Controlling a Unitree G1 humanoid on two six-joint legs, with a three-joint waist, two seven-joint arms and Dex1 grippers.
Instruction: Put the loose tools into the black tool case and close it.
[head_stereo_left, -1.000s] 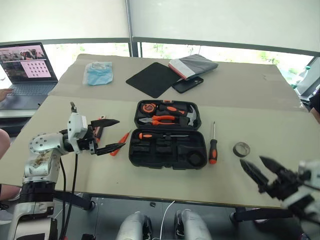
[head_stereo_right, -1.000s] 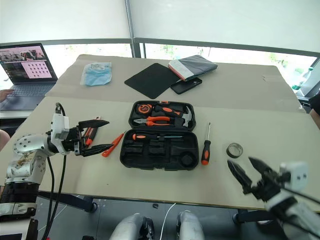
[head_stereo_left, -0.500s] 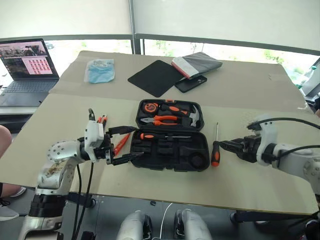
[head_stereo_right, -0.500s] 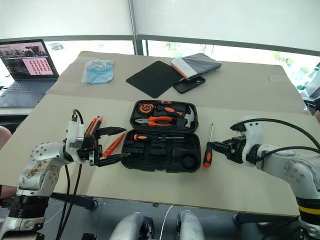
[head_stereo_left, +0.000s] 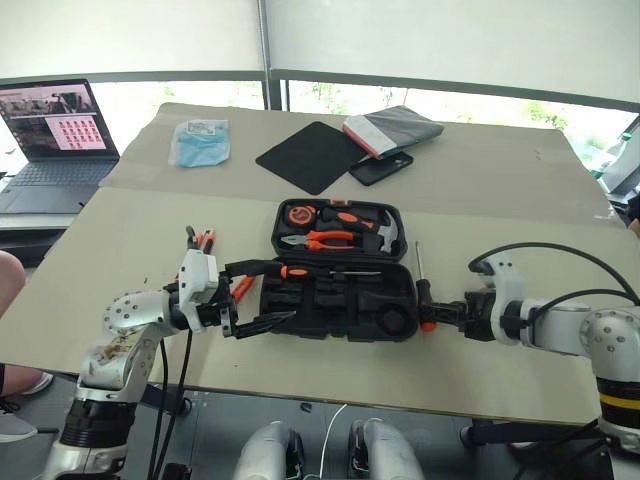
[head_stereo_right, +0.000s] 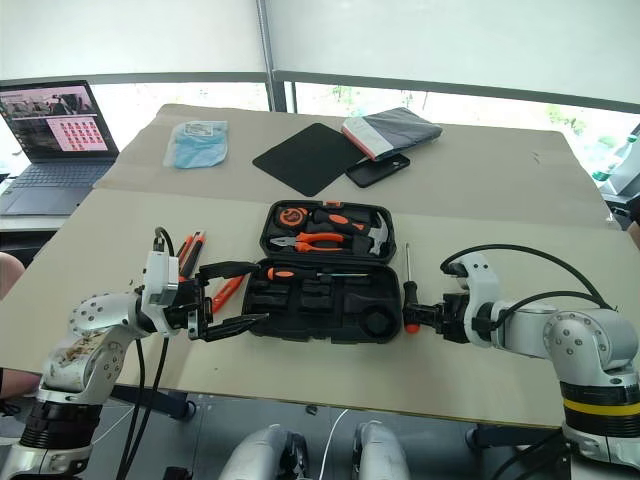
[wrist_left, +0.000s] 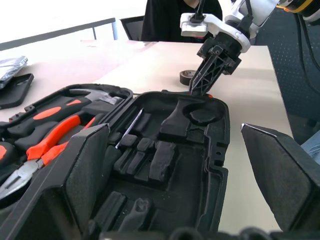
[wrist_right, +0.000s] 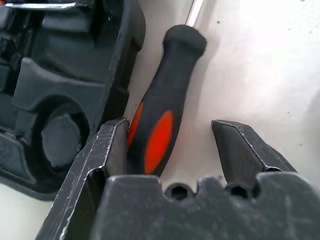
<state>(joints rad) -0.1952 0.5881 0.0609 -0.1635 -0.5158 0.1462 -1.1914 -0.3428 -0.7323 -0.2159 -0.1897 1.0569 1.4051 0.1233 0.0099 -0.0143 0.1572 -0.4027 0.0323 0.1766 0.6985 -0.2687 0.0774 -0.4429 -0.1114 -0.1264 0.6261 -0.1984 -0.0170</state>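
The black tool case (head_stereo_left: 340, 300) lies open mid-table, with a black-and-orange screwdriver (head_stereo_left: 322, 272) in its near half. A second black-and-orange screwdriver (wrist_right: 160, 105) lies just right of the case. My right gripper (wrist_right: 169, 125) is open and straddles its handle: one finger (wrist_right: 112, 145) touches it, the other stands apart. My left gripper (head_stereo_left: 288, 291) is open and level at the case's left edge, holding nothing. Left of the case lie the utility knife (head_stereo_left: 205, 239) and the slim orange screwdriver (head_stereo_left: 240, 287). The grey tape roll (wrist_left: 188, 76) sits beyond the right gripper.
Pliers (head_stereo_left: 320, 240), a hammer (head_stereo_left: 385, 230) and a tape measure (head_stereo_left: 298, 214) fill the case's far half. At the back are a black mat (head_stereo_left: 310, 155), a phone (head_stereo_left: 378, 168), a grey folded item (head_stereo_left: 395, 128) and a blue packet (head_stereo_left: 200, 142). A laptop (head_stereo_left: 55, 120) stands far left.
My right gripper came in from the lower right, dropped to the table and narrowed around the screwdriver handle. My left gripper moved right to the case's edge, still open.
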